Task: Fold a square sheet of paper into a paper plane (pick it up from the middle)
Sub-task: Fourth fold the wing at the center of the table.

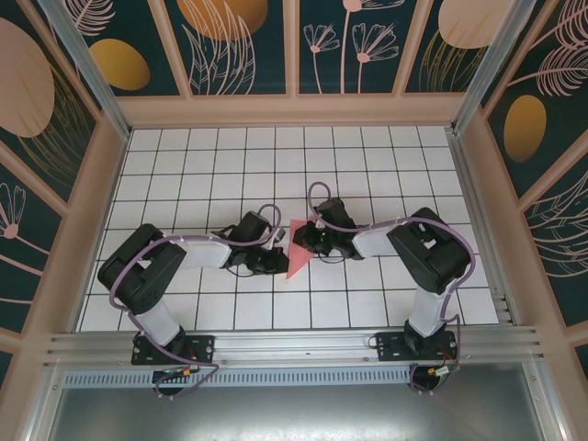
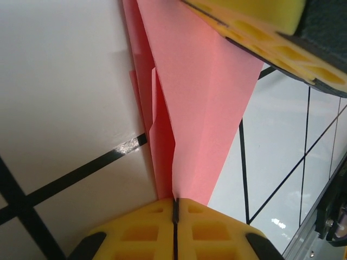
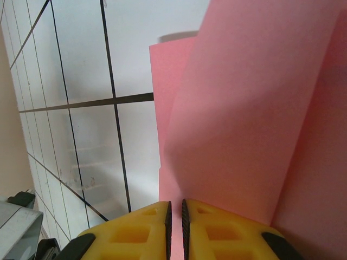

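Left gripper, bottom centre, is pinching the crease of the flimsy salmon-pink folded paper; right gripper is part open beside it.

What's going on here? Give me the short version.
Two robot arms are folding a pink paper in the middle of the gridded table. The left hand is shut on the paper's narrow end, where several creased layers come together. The right hand is part open at a broad flap from the other side. The paper is already folded into a tapered, dart-like shape and is between the two hands.
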Robot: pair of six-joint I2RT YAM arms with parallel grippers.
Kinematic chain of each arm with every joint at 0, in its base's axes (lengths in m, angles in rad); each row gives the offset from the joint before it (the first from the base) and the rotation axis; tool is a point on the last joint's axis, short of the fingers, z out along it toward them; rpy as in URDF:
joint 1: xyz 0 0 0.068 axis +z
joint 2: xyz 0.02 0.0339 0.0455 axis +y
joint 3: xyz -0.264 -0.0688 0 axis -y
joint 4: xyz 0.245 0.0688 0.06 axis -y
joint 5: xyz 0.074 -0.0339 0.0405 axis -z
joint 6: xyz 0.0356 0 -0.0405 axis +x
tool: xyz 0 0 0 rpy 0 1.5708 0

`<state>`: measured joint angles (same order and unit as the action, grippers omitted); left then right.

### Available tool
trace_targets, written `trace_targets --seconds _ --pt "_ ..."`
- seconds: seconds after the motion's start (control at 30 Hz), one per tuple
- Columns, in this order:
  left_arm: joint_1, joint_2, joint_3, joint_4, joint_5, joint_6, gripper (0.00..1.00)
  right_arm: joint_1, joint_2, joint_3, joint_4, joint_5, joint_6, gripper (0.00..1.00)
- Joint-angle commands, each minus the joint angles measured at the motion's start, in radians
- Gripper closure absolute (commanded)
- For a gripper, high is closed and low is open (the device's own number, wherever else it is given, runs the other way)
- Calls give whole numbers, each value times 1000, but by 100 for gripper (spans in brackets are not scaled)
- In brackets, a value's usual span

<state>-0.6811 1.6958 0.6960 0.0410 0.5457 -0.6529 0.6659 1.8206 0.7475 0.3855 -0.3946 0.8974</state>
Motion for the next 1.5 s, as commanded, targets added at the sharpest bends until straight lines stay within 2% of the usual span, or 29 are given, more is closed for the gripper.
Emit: trace_targets --seconds 0.0,0.17,0.4,0.67,0.77,0.83,0.93,1.1,1.47 --pt "-16 -9 -54 -295 -89 23 89 0 63 -21 -123 82 -17 82" --pt "-26 -44 -63 -296 -73 21 84 0 68 -19 -122 79 -17 82" --pt "-38 -25 -27 -326 -90 36 84 1 70 -13 -126 79 -16 82" --pt "-42 -168 -5 -360 -218 -16 90 6 80 -10 -120 74 -15 82" --pt "-41 -228 11 -326 -268 -59 88 8 81 -11 -119 72 -17 83" --pt "-41 -258 18 -257 -251 -82 88 8 85 -12 -119 72 -18 82" --pt "-40 -269 35 -120 -166 -121 84 8 88 -13 -117 71 -17 82" --pt "-41 -210 36 58 -41 -185 79 9 90 -13 -114 73 -16 82" --pt "-40 -58 23 138 -17 -194 79 9 92 -12 -121 72 -20 82"
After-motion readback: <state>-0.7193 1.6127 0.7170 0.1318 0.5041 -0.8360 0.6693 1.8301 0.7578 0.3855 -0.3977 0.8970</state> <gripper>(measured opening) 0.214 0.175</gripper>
